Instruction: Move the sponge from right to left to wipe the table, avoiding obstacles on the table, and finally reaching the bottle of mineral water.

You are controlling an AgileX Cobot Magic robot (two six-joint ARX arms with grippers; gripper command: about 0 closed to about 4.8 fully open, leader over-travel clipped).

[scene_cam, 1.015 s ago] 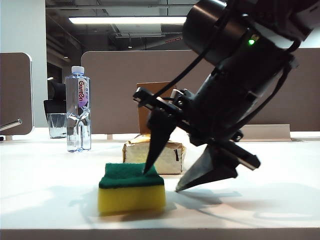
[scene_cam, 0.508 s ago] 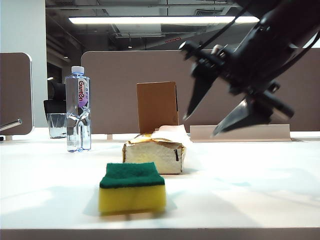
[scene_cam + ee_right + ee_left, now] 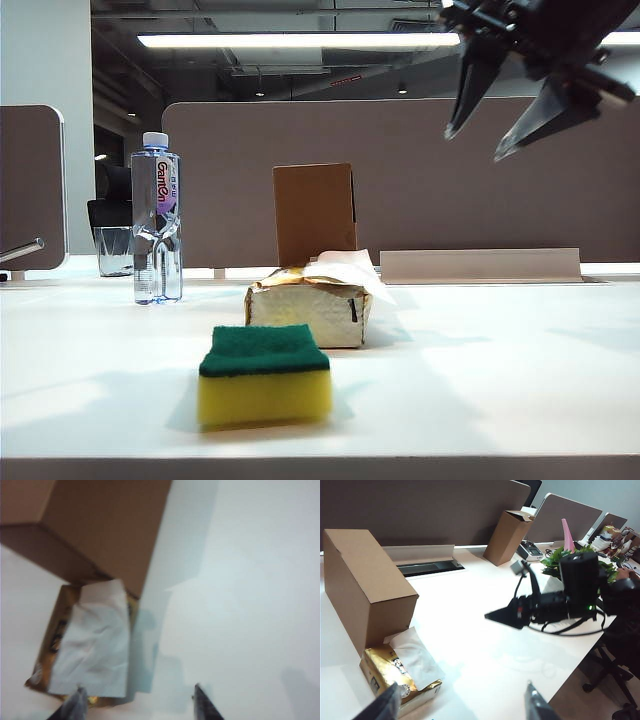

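Observation:
The yellow sponge [image 3: 264, 385] with its green top lies alone near the front edge of the white table [image 3: 500, 380]. My right gripper [image 3: 474, 147] hangs high at the upper right, open and empty, far from the sponge. In the right wrist view its open fingers [image 3: 137, 702] hover clear of the tissue pack [image 3: 85, 650] and the brown cardboard box [image 3: 100, 530]. Behind the sponge sit the tissue pack [image 3: 308, 305] and the upright box [image 3: 314, 212]. The mineral water bottle [image 3: 157, 217] stands at the back left. My left gripper [image 3: 460, 700] is open and empty high up and off to the side.
A short glass cup [image 3: 115, 250] stands behind the bottle. A brown divider wall [image 3: 450, 190] runs along the back of the table. The left wrist view shows a second cardboard box [image 3: 507, 537] and a green plant [image 3: 555, 565] at the far side.
My right gripper has lifted off the sponge and the table, rising up and to the right, still open. The sponge stays where it was. The left arm has not moved.

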